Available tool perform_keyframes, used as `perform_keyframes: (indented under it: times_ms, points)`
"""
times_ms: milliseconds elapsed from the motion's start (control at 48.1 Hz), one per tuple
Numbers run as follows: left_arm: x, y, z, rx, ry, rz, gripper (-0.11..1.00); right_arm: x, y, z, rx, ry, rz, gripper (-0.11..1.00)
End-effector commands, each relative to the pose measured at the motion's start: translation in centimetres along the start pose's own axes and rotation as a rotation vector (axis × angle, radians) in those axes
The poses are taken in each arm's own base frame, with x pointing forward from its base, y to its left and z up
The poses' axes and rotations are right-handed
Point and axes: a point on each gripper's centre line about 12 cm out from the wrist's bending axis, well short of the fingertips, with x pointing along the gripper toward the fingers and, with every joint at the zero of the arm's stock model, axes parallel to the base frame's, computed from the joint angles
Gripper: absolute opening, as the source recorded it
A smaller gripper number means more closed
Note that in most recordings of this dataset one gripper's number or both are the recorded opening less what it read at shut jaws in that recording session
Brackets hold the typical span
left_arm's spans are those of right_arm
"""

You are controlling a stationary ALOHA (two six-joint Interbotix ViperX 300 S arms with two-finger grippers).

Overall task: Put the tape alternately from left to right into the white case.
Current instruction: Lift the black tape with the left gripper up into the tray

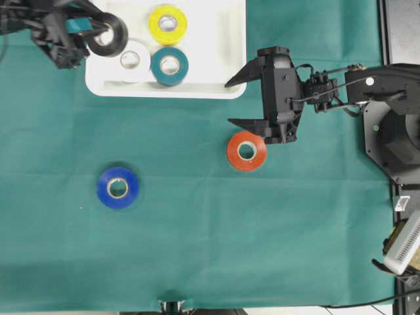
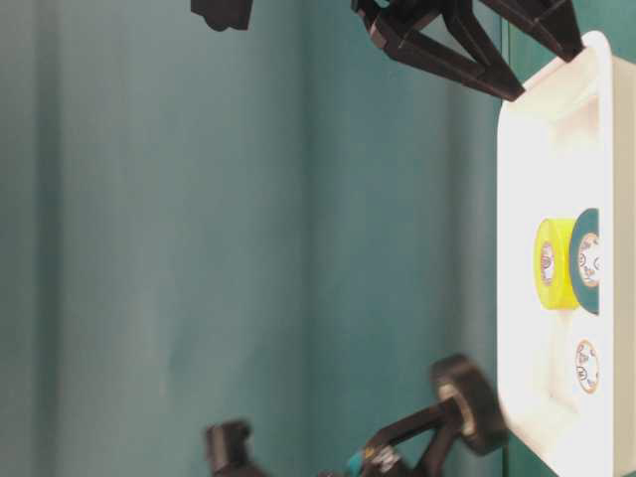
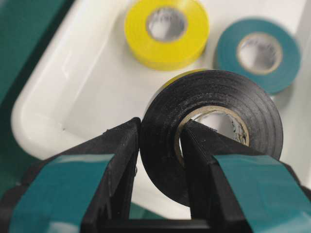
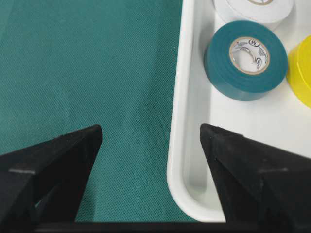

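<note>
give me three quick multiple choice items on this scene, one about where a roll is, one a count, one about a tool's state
1. Where does the red-orange roll lie?
A. in the white case
B. on the green cloth beside the right tool
C. in the left tool

2. How many rolls lie in the white case?
A. three
B. one
C. five

3. What is the left tool doing?
A. hanging open
B. shut on nothing
C. gripping the black roll

Answers:
1. B: it rests on the green cloth, close by the open right tool.
2. A: yellow roll, white roll, teal roll.
3. C: one finger sits inside the black roll core, the other outside.
</note>
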Motion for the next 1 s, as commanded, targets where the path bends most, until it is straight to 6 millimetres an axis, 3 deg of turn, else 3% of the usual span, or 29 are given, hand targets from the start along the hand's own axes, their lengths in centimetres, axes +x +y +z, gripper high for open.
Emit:
perform_keyframes:
  times_ms: [0,416,853,977]
  points:
    - [1.0,0.9,1.5,0.005,-0.028,0.022,0.24,-0.2,0.1,0.8,0.001,-0.03,0.002,0.88]
    - [4.6,3.2,1.5,-0.007,0.025,0.062,0.24,-0.2,0.1,0.8,0.001,-0.029,0.002,0.88]
    - [4.9,4.0,1.3,-0.021,0.034,0.078,0.25,-0.2,0.1,0.6,0.002,-0.024,0.003,0.88]
    - [4.9,4.0,1.1,-0.021,0.039,0.077,0.58,-0.2,0.1,0.5,0.002,-0.023,0.003,0.88]
